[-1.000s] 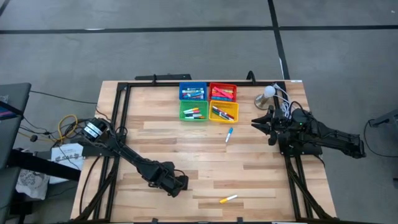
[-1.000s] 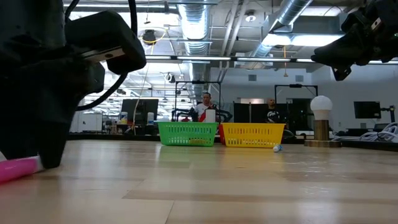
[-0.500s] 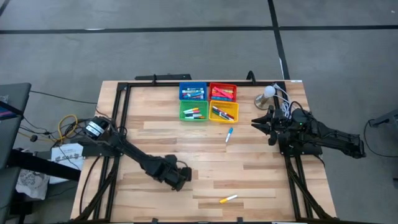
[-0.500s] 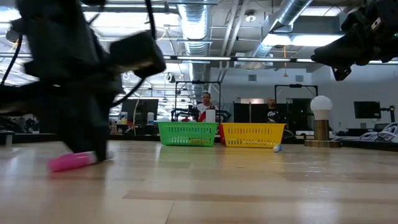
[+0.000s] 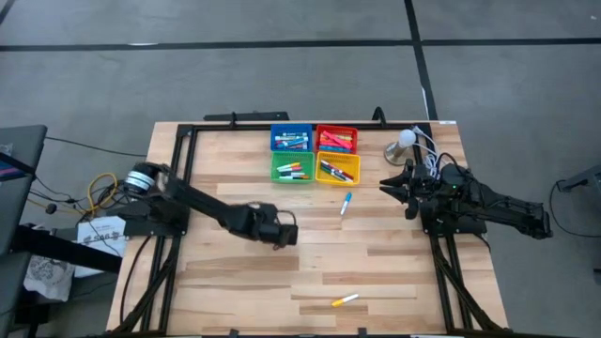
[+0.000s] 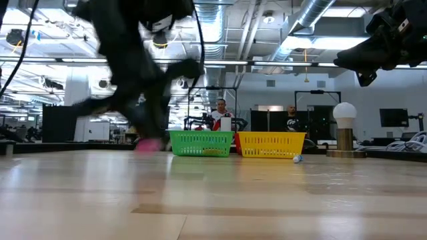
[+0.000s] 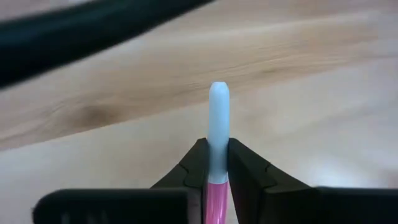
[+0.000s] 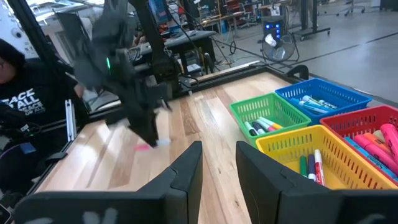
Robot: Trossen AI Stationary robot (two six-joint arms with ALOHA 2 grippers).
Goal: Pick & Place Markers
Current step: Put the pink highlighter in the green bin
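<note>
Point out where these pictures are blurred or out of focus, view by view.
Low view: the left arm is smeared by motion, and so is the pink marker it carries. Left wrist view: the marker's white end is soft, the table behind it blurred. Right wrist view: the left arm is streaked, the baskets sharper. High view: crisp throughout.

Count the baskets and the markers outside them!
Baskets: 4 (blue basket, red basket, green basket, yellow basket)
Markers lying on the table: 2 (blue-capped marker, yellow marker)
Marker in the left gripper: 1 (pink marker)
Total: 7
</note>
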